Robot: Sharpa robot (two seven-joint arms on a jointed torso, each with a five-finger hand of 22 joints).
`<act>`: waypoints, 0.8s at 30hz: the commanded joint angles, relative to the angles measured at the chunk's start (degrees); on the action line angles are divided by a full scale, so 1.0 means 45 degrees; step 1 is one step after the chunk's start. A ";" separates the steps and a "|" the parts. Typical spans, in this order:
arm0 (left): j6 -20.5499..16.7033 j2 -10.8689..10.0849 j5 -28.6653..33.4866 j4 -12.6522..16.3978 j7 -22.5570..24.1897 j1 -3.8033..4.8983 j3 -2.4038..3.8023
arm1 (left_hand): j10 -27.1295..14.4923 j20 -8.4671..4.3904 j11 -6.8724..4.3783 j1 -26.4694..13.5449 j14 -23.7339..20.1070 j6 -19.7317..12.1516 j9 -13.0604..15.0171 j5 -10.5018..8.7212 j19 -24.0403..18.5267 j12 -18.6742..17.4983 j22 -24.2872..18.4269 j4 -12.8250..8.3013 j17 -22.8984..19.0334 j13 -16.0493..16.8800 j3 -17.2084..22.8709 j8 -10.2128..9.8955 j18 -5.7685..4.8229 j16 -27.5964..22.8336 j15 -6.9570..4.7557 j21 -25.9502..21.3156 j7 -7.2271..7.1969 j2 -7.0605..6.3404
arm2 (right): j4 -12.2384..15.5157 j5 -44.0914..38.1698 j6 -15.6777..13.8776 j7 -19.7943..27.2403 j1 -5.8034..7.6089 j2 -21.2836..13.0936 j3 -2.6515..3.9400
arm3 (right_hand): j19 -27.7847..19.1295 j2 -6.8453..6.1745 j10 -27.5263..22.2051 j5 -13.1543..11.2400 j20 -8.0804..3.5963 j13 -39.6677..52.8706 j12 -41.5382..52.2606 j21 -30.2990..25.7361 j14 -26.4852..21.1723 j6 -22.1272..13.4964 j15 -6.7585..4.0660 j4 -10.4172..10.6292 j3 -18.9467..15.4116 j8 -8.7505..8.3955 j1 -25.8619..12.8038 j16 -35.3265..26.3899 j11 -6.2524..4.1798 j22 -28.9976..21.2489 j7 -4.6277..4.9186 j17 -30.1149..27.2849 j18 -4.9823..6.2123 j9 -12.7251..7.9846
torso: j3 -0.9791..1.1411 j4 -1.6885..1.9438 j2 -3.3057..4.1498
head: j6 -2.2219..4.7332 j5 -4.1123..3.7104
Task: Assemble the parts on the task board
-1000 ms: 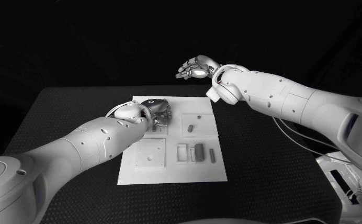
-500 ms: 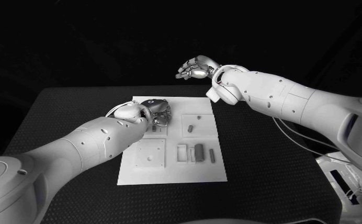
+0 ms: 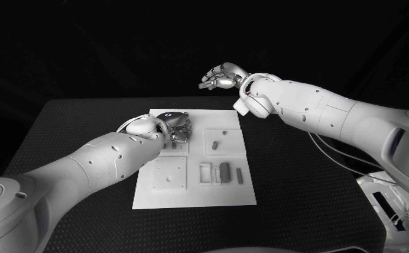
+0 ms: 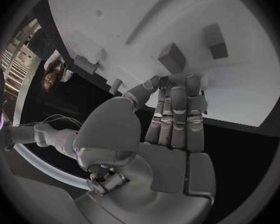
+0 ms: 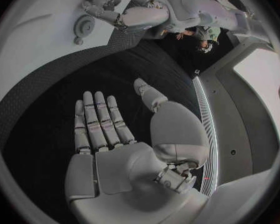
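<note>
Nearest me, low in the head view's centre, the flat white rectangular task board (image 3: 194,197) is lying on the black table (image 3: 77,129), with small grey block-shaped parts (image 3: 225,171) sitting mid-board. I am judging these parts light, rigid and slick, best pinched across their short sides. Further up, my silver left hand (image 3: 177,124) is resting on the board's upper left; the left wrist view is showing its fingers (image 4: 177,117) extended together, holding nothing. Farthest, centre frame, my silver right hand (image 3: 221,77) is raised off the board, open and empty.
</note>
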 commanded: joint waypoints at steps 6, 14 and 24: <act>0.0387 -0.0101 -0.0001 -0.0067 -0.0241 -0.0139 -0.0078 | -0.0052 -0.0044 0.0021 -0.0071 0.0113 0.0105 -0.0024 0.0005 0.0115 0.0005 0.0285 0.0038 0.0011 0.0013 0.0142 0.0070 0.0699 0.0087 -0.0041 0.0096 0.0112 0.0228 | 0.0001 -0.0006 0.0048 0.0147 0.0002 0.0006 0.0007 | 0.0097 0.0027 0.0078 -0.0023 0.0012 0.0010 -0.0059 -0.0074 -0.0093 -0.0115 -0.0032 -0.0014 -0.0065 0.0042 0.0071 -0.0024 0.0030 0.0021 0.0679 -0.0023 -0.0157 -0.0014 | -0.0011 -0.0005 0.0005 | 0.0002 0.0002; 0.0492 -0.0117 0.0032 -0.0109 -0.0243 -0.0139 -0.0075 | -0.0210 -0.0048 0.0053 -0.0079 0.0113 0.0080 -0.0047 0.0005 0.0108 -0.0049 0.0280 0.0007 0.0003 -0.0009 0.0184 0.0064 0.0693 0.0093 -0.0014 0.0087 0.0126 0.0248 | 0.0018 -0.0003 0.0061 0.0148 0.0002 0.0000 0.0007 | 0.0099 0.0028 0.0082 -0.0023 0.0011 0.0010 -0.0066 -0.0081 -0.0093 -0.0116 -0.0032 -0.0012 -0.0066 0.0044 0.0072 -0.0021 0.0030 0.0028 0.0678 -0.0028 -0.0158 -0.0016 | -0.0002 -0.0003 0.0008 | 0.0030 0.0023; 0.0309 -0.0064 -0.0080 -0.0106 -0.0421 -0.0142 -0.0080 | 0.0140 -0.0132 -0.0093 0.0286 0.0306 0.0429 -0.0015 -0.0010 0.0288 0.0233 0.0292 -0.0034 0.0018 0.0139 0.0491 0.0278 0.0728 0.0211 -0.0153 0.0185 0.0084 0.0493 | 0.0026 0.0011 0.0072 0.0153 0.0002 0.0005 0.0007 | 0.0103 0.0033 0.0085 -0.0023 0.0009 0.0010 -0.0073 -0.0088 -0.0092 -0.0115 -0.0033 -0.0008 -0.0067 0.0046 0.0070 -0.0018 0.0030 0.0036 0.0678 -0.0033 -0.0159 -0.0018 | 0.0004 -0.0012 0.0015 | 0.0024 0.0017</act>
